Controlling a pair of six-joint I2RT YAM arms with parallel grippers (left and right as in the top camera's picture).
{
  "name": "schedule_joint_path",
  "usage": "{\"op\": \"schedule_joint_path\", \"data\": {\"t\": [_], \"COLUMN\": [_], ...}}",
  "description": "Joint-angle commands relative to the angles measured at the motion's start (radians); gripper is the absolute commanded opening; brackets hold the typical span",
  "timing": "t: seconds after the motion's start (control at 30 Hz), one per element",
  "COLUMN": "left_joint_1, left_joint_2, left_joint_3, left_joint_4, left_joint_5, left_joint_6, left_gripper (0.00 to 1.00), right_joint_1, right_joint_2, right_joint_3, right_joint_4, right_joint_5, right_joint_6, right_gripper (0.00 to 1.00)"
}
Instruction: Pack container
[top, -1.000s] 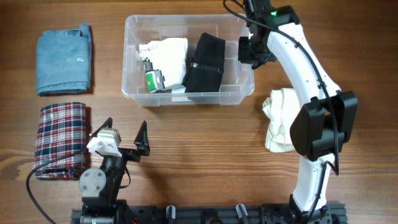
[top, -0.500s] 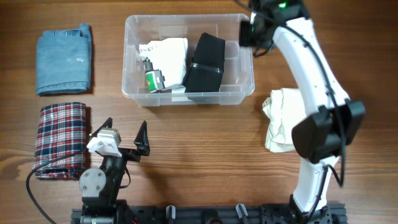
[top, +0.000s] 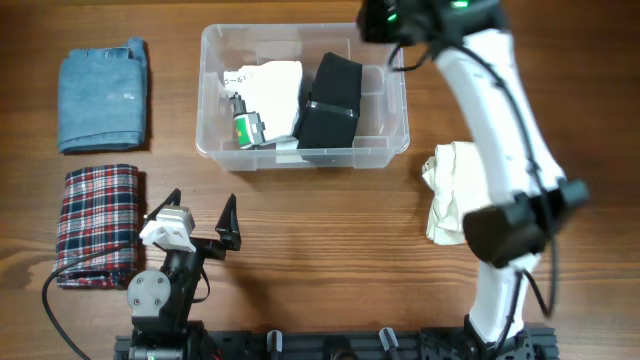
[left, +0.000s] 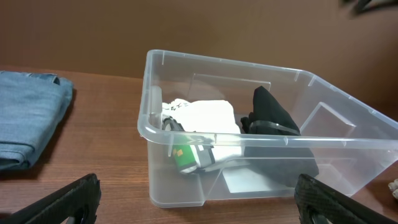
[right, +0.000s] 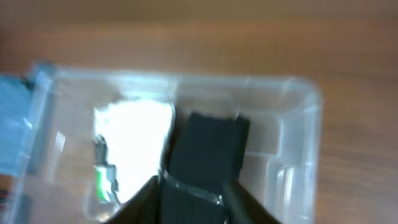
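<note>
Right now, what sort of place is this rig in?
Likely a lab test bench, not a home: a wooden table with a left arm and right arm mounted on a black rail at its edge, and folded jeans and plaid cloth staged beside the clear container.

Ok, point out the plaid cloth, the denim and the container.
plaid cloth (top: 95, 225), overhead view, centre of the fabric
denim (top: 103, 97), overhead view, centre of the fabric
container (top: 340, 158), overhead view, near long wall

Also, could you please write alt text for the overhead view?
A clear container on a wooden table holds a white bundle and a black folded item. Folded denim and plaid cloth lie to its left, a cream cloth to its right.
</note>
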Motion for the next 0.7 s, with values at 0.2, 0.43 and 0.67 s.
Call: {"op": "schedule_joint_path", "data": {"t": [0.2,0.43,0.67], "left_joint_1": [0.006,0.006,0.006], "left_joint_2": [-0.005,-0.005,-0.005], "left_joint_3": [-0.003,-0.003,-0.003], "left_joint_4": [-0.002,-0.002,-0.002], "left_joint_5": [-0.006,-0.006,-0.006], "left_joint_6": [-0.006,-0.006,-0.006], "left_gripper": [1.00,1.00,1.00], "right_joint_1": [0.075,0.079,0.087], "right_joint_2": [0.187,0.266,0.303], "right_joint_3": [-0.019,-0.020,-0.020], "right_joint_4": [-0.067,-0.110,-0.121], "right_joint_5": [0.164,0.202,0.198], "right_joint_6": [0.079,0.125,0.124], "right_gripper": [0.13,0.10,0.11]}}
